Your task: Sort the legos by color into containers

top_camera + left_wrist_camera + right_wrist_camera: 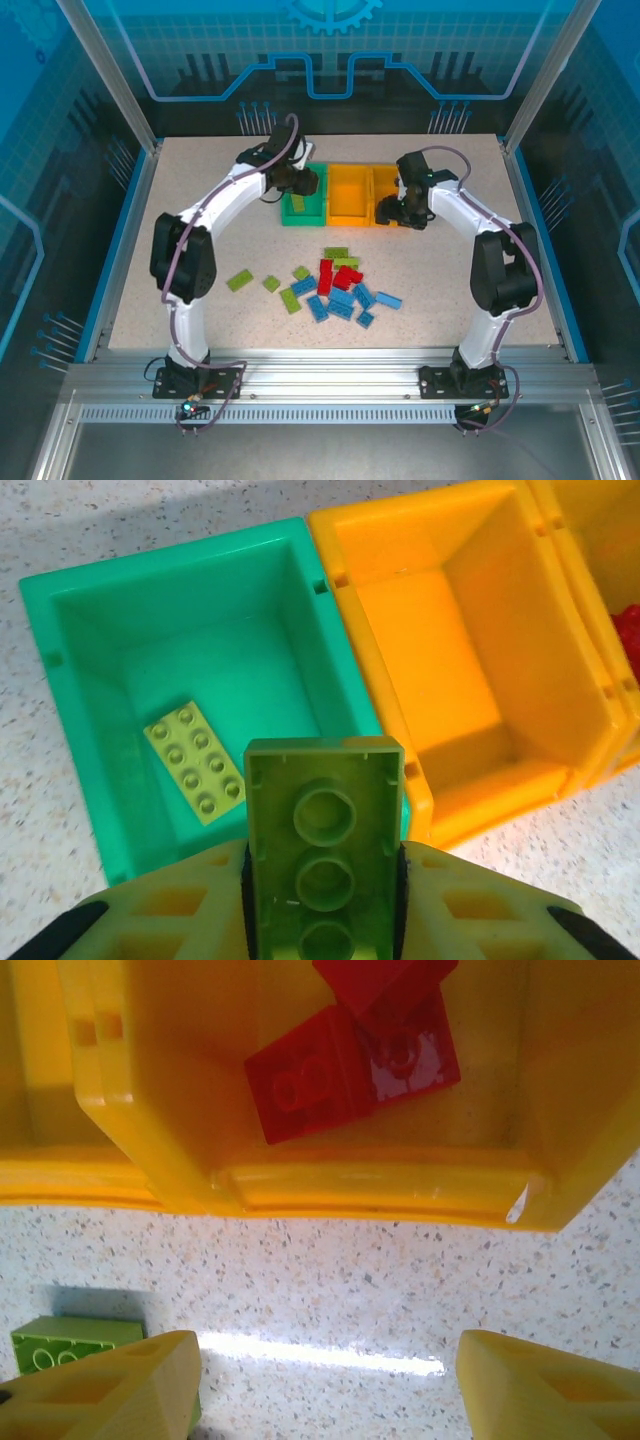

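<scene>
My left gripper [322,900] is shut on a lime green lego [323,830], held underside up over the near edge of the green bin [80,710]. One lime lego [194,761] lies flat inside that bin. In the top view the left gripper [296,183] hovers at the green bin [303,215]. My right gripper [325,1380] is open over bare table, just in front of the right orange-yellow bin [380,1190], which holds red legos [350,1055]. A lime lego [70,1345] sits by its left finger. The middle orange-yellow bin [450,640] holds nothing.
Loose lime, red and blue legos [335,285] lie in a pile at the table's middle, with two lime ones [240,281] off to the left. Bare speckled table [200,190] lies on both sides of the bin row.
</scene>
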`<act>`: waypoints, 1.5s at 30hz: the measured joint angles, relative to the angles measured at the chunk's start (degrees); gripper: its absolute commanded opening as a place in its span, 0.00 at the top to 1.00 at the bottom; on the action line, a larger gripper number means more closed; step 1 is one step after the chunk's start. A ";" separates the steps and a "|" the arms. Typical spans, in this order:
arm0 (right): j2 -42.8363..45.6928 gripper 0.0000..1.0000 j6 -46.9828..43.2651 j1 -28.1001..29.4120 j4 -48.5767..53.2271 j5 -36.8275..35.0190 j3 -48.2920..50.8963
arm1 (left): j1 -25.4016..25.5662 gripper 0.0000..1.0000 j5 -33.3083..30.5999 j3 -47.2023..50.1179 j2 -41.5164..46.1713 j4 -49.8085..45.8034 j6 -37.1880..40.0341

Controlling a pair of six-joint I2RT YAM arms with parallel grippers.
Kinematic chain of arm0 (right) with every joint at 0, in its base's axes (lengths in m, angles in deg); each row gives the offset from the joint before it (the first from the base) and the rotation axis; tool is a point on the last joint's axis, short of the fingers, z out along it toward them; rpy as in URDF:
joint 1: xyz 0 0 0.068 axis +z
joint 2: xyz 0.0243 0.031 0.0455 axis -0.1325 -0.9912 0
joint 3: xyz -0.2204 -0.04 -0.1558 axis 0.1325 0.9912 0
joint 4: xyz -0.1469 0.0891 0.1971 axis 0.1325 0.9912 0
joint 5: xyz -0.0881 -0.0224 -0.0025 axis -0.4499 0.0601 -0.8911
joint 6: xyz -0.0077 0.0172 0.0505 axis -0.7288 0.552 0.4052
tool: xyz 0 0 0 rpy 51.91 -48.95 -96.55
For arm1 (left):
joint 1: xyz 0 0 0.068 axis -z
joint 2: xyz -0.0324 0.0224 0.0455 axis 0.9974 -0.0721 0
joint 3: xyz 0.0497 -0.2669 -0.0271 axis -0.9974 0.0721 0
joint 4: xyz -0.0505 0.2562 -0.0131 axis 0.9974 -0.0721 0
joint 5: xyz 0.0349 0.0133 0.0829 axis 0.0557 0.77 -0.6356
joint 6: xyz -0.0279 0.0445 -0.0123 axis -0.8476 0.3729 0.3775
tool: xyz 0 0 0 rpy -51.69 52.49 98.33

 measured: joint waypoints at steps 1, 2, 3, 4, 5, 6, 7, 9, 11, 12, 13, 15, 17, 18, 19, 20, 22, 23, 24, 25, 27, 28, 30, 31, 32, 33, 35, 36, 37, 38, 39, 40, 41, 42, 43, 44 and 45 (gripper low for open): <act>0.46 0.32 -0.85 0.46 0.04 0.15 0.74 | -0.02 0.61 0.24 -1.62 -1.79 -0.68 -0.74; 0.92 0.32 -1.86 1.27 0.09 0.35 1.31 | -0.17 0.59 0.59 -2.78 -3.39 -1.25 -1.40; 1.18 0.32 -2.73 2.27 0.22 0.42 1.66 | -0.24 0.58 0.98 -3.50 -4.42 -1.88 -2.19; 1.38 0.32 -3.89 3.85 0.24 0.55 1.99 | -0.33 0.56 1.46 -4.09 -5.35 -2.38 -2.80; 1.49 0.32 -4.92 5.51 0.11 0.61 2.29 | -0.44 0.53 1.90 -4.35 -6.01 -2.84 -3.61; 1.66 0.32 -5.86 7.28 -0.11 0.74 2.78 | -0.55 0.48 2.21 -4.37 -6.19 -3.32 -4.09; 1.86 0.33 -6.86 9.14 -0.46 0.81 3.52 | -0.68 0.43 2.49 -4.42 -6.21 -3.98 -4.57; 2.23 0.35 -8.57 12.11 -1.11 1.20 5.22 | -0.76 0.38 2.82 -4.79 -6.19 -4.66 -5.46; 2.45 0.38 -10.32 14.36 -1.55 1.62 7.04 | -0.87 0.31 3.04 -4.85 -6.16 -4.92 -5.99; 2.49 0.38 -11.04 14.99 -1.57 1.66 7.58 | -0.87 0.29 3.17 -4.85 -6.16 -5.01 -6.25; 2.54 0.39 -11.76 15.56 -1.64 1.68 8.02 | -0.87 0.26 3.23 -4.59 -6.01 -4.81 -6.64; 2.56 0.40 -13.03 16.31 -1.70 1.57 8.31 | -0.87 0.18 3.37 -2.36 -4.48 -3.91 -7.26; 2.58 0.41 -14.25 16.87 -1.77 1.16 8.31 | -1.01 0.13 3.56 1.33 -1.46 -3.15 -8.09; 2.60 0.41 -14.75 17.14 -1.77 0.94 8.33 | -1.09 0.12 3.74 3.13 0.13 -2.71 -8.48; 2.64 0.41 -15.39 17.49 -1.86 0.90 8.48 | -1.27 0.11 3.89 5.25 2.14 -2.12 -8.70; 2.78 0.41 -16.00 17.84 -1.99 0.81 8.83 | -1.53 0.10 4.13 7.41 4.20 -1.42 -8.96; 3.19 0.41 -17.20 18.49 -2.01 0.74 9.77 | -2.29 0.07 4.46 11.17 7.82 -0.48 -9.51; 3.41 0.41 -17.79 18.80 -1.97 0.74 10.23 | -2.84 0.05 4.63 13.27 9.64 0.04 -9.84; 3.61 0.41 -18.38 19.10 -1.92 0.79 10.62 | -3.34 0.05 4.74 14.95 11.02 0.57 -10.01; 3.63 0.41 -18.95 19.39 -1.88 0.94 10.80 | -4.02 0.04 4.85 16.96 12.50 0.98 -10.14; 3.58 0.41 -19.89 19.93 -1.88 0.96 10.82 | -5.18 0.04 4.98 20.46 14.60 1.68 -10.47; 3.58 0.41 -20.35 20.26 -1.88 0.94 10.82 | -5.73 0.04 5.07 22.25 15.50 2.12 -10.75; 3.39 0.41 -20.94 20.90 -1.86 0.92 10.82 | -6.49 0.03 5.25 25.53 16.94 2.80 -11.37; 3.17 0.42 -21.16 21.18 -1.86 0.92 10.82 | -6.71 0.03 5.35 27.15 17.57 3.08 -11.50; 2.91 0.42 -21.38 21.38 -1.81 0.87 10.82 | -6.78 0.03 5.35 28.55 18.14 3.17 -11.54; 2.69 0.43 -21.59 21.55 -1.75 0.72 10.82 | -6.78 0.03 5.38 29.40 18.49 3.30 -11.67; 2.16 0.44 -21.97 21.68 -1.62 0.44 10.80 | -6.78 0.03 5.57 31.04 19.28 3.87 -11.96; 1.92 0.44 -22.10 21.68 -1.55 0.37 10.80 | -6.78 0.03 5.70 31.56 19.61 4.00 -12.11; 1.62 0.45 -22.23 21.68 -1.40 0.09 10.75 | -6.78 0.03 5.77 32.00 19.96 4.17 -12.31; 1.36 0.45 -22.45 21.68 -1.27 -0.09 10.75 | -6.78 0.03 5.77 32.28 20.22 4.33 -12.52; 1.03 0.45 -22.62 21.68 -1.09 -0.28 10.75 | -6.80 0.03 5.77 32.59 20.52 4.63 -12.63; 0.79 0.45 -22.84 21.68 -0.92 -0.48 10.75 | -6.82 0.03 5.77 32.85 20.85 4.87 -12.76; 0.70 0.45 -23.06 21.68 -0.81 -0.50 10.75 | -6.91 0.03 5.77 33.05 21.14 5.07 -12.83; 0.70 0.45 -23.26 21.68 -0.81 -0.57 10.71 | -7.02 0.03 5.77 33.40 21.57 5.33 -12.85; 0.68 0.46 -23.50 21.70 -0.74 -0.59 10.58 | -7.15 0.03 5.77 33.75 22.03 5.46 -12.90; 0.66 0.46 -23.69 21.68 -0.61 -0.59 10.49 | -7.28 0.03 5.77 34.03 22.38 5.49 -12.94; 0.63 0.46 -23.96 21.70 -0.46 -0.59 10.40 | -7.45 0.03 5.77 34.42 22.88 5.49 -12.94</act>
